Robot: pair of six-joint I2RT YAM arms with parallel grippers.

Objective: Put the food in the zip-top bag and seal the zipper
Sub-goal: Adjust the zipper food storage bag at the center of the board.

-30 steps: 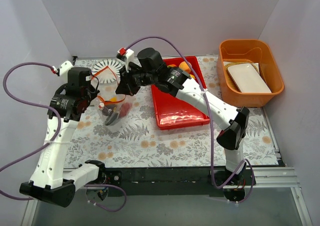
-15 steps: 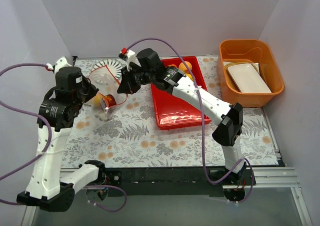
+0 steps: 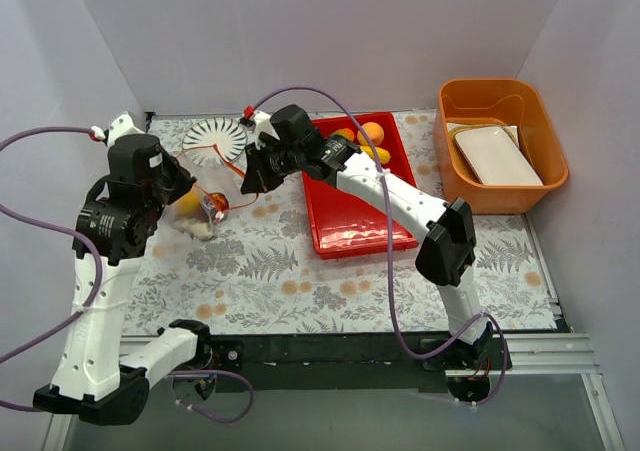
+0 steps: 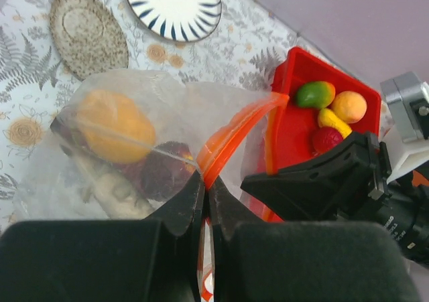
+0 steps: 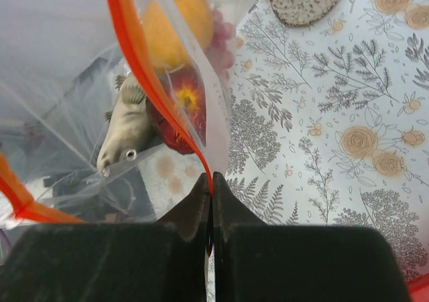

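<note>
1. Roughly halfway, I'd say: the bag (image 3: 200, 211) hangs low over the left of the table (image 3: 300, 281), strung between the two arms, and I cannot tell whether it touches.
2. The left gripper (image 4: 204, 181) is clamped tight on the zipper (image 4: 234, 124) at one lip; the right gripper (image 5: 211, 181) pinches the same strip, just as tight, at the other.
3. Already inside: an orange fruit (image 4: 114, 124), a fish (image 5: 124, 131), an apple (image 5: 181, 101) and the grapes (image 5: 221, 37).
4. Left in the tray (image 3: 365, 243): a mango (image 4: 315, 94), a peach-coloured fruit (image 4: 348, 106), a yellow fruit (image 4: 333, 120) and a red fruit (image 4: 326, 140).
5. The mouth gapes and nothing is sealed.
6. My guess is that four pieces remain to load before the strip can be run shut.
</note>
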